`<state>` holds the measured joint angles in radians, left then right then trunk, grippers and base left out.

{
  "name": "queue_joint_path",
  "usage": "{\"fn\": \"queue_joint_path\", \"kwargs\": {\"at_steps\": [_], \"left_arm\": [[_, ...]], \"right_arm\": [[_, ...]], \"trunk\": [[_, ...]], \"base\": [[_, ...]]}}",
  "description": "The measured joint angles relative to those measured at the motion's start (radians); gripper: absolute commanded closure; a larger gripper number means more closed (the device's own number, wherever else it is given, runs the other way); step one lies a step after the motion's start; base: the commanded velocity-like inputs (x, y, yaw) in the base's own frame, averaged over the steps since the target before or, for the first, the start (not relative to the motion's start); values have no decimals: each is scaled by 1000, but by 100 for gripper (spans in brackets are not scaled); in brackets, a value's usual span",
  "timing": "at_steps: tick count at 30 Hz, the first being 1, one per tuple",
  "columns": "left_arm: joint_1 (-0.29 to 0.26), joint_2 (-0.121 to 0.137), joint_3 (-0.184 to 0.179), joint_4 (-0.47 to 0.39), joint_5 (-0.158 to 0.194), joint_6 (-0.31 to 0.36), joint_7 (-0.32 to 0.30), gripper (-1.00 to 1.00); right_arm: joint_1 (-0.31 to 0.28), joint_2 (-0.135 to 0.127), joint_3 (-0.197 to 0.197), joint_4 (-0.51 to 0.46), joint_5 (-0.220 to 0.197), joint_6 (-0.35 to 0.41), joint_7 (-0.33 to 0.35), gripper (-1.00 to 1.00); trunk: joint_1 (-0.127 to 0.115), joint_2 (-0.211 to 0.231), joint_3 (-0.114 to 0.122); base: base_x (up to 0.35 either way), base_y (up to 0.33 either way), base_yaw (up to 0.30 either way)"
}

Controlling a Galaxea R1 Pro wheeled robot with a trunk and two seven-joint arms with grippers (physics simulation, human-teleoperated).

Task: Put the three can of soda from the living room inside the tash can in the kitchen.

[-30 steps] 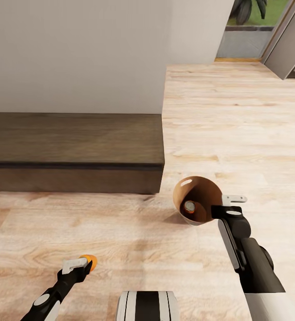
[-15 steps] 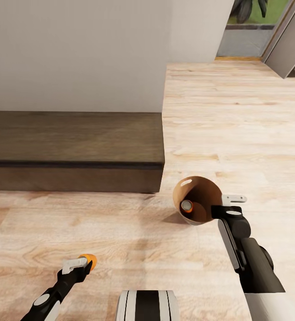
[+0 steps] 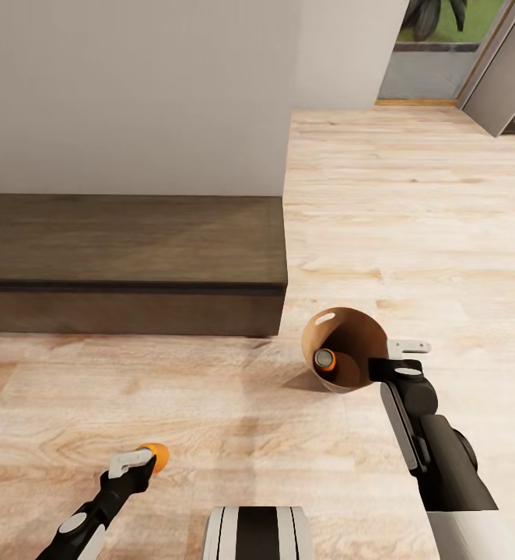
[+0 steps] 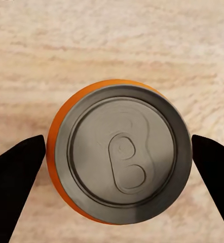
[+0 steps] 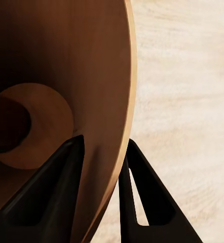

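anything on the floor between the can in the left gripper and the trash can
Nothing: in the head view, bare wood floor runs from the can to the trash can.

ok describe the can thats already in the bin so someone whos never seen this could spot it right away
Find the dark wooden step against the white wall, then look just past its right end to the round bin on the light plank floor, its rim pinched by the right gripper. The can lies inside against the brown wall. Unlike the other orange can, in the left gripper, no gripper holds it.
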<state>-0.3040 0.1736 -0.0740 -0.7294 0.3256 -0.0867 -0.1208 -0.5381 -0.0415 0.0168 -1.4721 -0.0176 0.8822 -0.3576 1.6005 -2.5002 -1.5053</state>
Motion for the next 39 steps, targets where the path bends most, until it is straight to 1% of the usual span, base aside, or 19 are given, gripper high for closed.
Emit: {"fn": "queue_joint_path", "kwargs": {"at_steps": [9, 10, 32, 39], "left_arm": [[0, 0, 0, 0, 0, -1, 0, 100], [0, 0, 0, 0, 0, -1, 0, 100], [0, 0, 0, 2, 0, 1, 1, 100], [0, 0, 0, 2, 0, 1, 1, 100]], "right_arm": [[0, 0, 0, 0, -1, 0, 0, 100], [0, 0, 0, 1, -3, 0, 0, 100], [0, 0, 0, 0, 0, 0, 0, 100], [0, 0, 0, 0, 0, 0, 0, 100]], "trunk": [[0, 0, 0], [0, 0, 4], [-85, 154, 73], [-111, 203, 103]], "base": [[0, 0, 0], [0, 0, 0], [0, 0, 0], [0, 0, 0]]}}
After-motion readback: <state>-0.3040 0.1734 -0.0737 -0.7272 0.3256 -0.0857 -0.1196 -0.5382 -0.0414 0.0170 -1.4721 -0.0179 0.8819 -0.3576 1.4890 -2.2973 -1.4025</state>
